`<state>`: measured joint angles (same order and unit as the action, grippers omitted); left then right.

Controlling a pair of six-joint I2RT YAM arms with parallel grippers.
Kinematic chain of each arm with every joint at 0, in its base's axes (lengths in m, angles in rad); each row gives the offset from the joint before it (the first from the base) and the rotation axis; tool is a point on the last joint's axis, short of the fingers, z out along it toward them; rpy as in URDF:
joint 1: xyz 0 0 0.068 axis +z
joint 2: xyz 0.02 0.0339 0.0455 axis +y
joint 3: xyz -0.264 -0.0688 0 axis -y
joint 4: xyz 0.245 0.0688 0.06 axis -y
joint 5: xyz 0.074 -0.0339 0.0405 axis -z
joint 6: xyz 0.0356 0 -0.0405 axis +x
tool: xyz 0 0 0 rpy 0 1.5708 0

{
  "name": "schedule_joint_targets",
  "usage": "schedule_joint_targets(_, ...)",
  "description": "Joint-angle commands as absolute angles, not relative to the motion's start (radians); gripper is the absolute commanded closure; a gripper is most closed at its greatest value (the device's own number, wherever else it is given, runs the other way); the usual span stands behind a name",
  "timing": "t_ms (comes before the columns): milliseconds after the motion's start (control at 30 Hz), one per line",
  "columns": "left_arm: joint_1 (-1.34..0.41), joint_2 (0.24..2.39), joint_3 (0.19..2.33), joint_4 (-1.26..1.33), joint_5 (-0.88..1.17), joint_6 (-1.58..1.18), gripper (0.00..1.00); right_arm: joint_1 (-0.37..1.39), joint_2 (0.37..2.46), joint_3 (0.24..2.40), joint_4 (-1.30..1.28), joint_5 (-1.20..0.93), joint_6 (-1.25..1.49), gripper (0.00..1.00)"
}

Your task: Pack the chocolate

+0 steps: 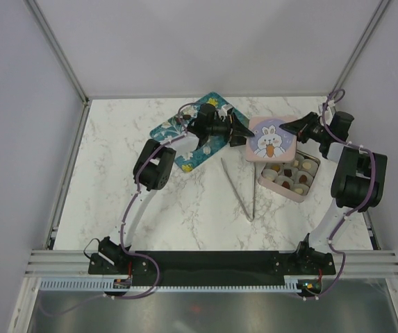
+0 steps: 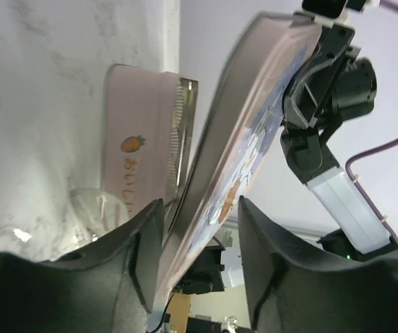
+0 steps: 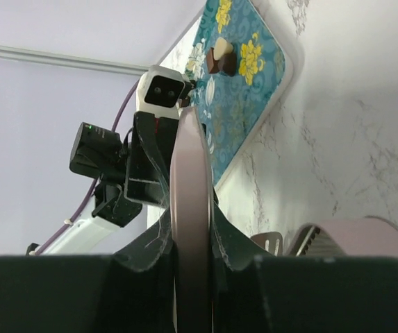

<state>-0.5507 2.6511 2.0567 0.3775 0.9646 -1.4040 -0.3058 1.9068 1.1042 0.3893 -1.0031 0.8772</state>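
Spanning the top view is a white, grey-veined marble table [image 1: 150, 208], boxed in by pale lavender walls [image 1: 185, 41] with aluminium corner posts.

Upper centre-left: teal tray [image 1: 165, 130] with yellow flowers, lying at an angle. The right wrist view shows two pieces of chocolate [image 3: 223, 59] on it, one cream and one dark brown, touching each other.

Left gripper [image 1: 244, 133] sits at the left edge of the lid [image 1: 271, 142]. Its fingers [image 2: 143, 257] are spread, with the lid's rim between them but not pinched.

Centre: metal tongs [image 1: 236, 189] lie flat on the marble, closed end toward the bottom of the frame.

The lid is pink with a bunny print, tilted above the far end of the tin [image 1: 294, 195].

The pink tin is open. It holds small rounded pieces in dark brown, light brown and cream.

Right gripper [image 1: 297, 128] is at the lid's right edge. Its fingers [image 3: 230, 257] are pressed against both faces, pinching the lid.
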Motion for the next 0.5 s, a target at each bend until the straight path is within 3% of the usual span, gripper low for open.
schedule_joint_targets(0, -0.511, 2.525, 2.013, 0.341, 0.911, -1.31, 0.45, -0.319, 1.826, 1.042, 0.506, -0.977, 0.916, 1.0)
schedule_joint_targets(167, -0.471, 2.459, 2.01, 0.196, 0.827, -1.195, 0.36, -0.348, 1.775, 0.947, 0.529, -0.948, 0.939, 1.0)
schedule_joint_targets(267, -0.471, 2.427, 1.999, 0.137, 0.795, -1.144, 0.35, -0.365, 1.74, 0.885, 0.587, -0.963, 0.988, 1.0)
schedule_joint_targets(467, -0.489, 2.385, 1.944, 0.132, 0.808, -1.109, 0.36, -0.414, 1.678, 0.838, 0.462, -0.956, 0.904, 1.0)
